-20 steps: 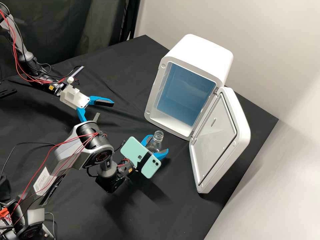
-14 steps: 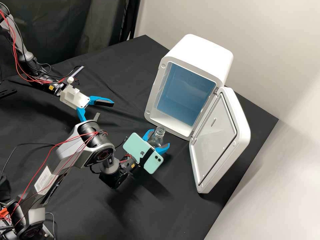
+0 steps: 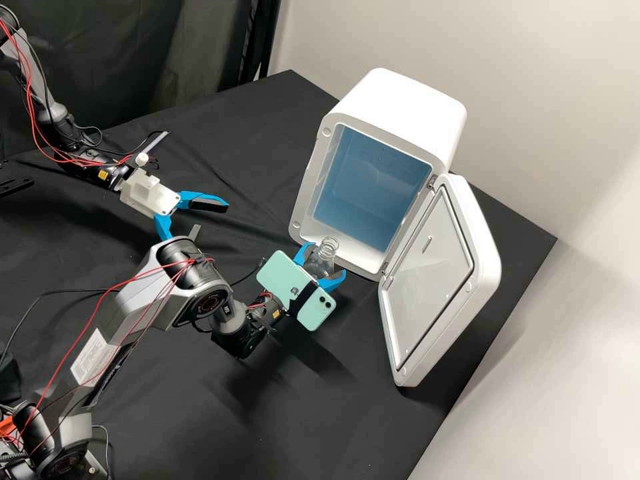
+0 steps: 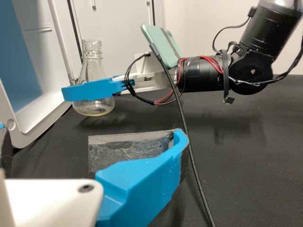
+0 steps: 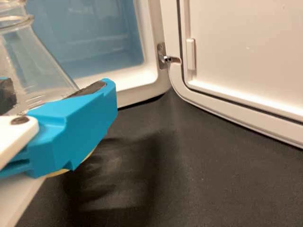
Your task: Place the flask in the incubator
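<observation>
One black bench [image 3: 220, 133], one white box incubator [image 3: 400, 107], blue-lined, its one door [image 3: 480, 267] open, one mint-green phone [image 3: 293, 290], right gripper [image 3: 320, 267] clamping one clear glass conical flask [image 3: 327, 248] just before incubator's mouth, left gripper [image 3: 198, 223] spread wide.

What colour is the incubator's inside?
Light blue inside the incubator, white outer shell; best in the high view.

A black cloth covers the table [image 3: 267, 413] out to its edges. A plain white wall [image 3: 533, 80] stands behind and beside the table. A dark curtain [image 3: 133, 53] hangs at the rear corner. A flat dark grey rectangular pad [image 4: 128, 146] lines the left gripper's blue finger.
</observation>
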{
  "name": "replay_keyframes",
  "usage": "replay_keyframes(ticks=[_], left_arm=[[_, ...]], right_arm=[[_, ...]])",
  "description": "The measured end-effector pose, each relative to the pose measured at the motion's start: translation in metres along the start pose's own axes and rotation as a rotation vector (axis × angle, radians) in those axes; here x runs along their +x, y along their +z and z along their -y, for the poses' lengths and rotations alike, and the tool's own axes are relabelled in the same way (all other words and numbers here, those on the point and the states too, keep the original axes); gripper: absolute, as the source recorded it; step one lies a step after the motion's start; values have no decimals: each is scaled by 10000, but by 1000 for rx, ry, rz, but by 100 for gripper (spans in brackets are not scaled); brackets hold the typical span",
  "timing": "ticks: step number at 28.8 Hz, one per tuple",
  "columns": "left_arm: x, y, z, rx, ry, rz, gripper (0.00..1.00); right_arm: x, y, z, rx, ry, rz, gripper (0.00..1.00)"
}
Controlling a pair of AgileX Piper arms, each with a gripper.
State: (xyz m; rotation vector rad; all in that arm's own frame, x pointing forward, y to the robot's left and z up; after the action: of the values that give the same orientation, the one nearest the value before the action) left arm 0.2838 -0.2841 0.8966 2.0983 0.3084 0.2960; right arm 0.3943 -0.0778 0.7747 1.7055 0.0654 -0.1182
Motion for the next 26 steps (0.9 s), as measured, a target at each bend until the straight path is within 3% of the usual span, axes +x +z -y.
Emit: replay_keyframes(ticks=[5, 15, 19, 26], left_arm=[[-4, -16, -3, -1, 1, -5, 100], [-4, -16, -3, -1, 1, -5, 100], [-13, -9, -35, 2, 11, -4, 100], [-16, -6, -47, 4, 15, -3, 100]], right_arm=[[66, 54, 6, -1, -7, 20, 0], [227, 173, -115, 5, 33, 52, 0], [287, 175, -143, 0, 31, 62, 0], [392, 138, -256, -3, 63, 54, 0]])
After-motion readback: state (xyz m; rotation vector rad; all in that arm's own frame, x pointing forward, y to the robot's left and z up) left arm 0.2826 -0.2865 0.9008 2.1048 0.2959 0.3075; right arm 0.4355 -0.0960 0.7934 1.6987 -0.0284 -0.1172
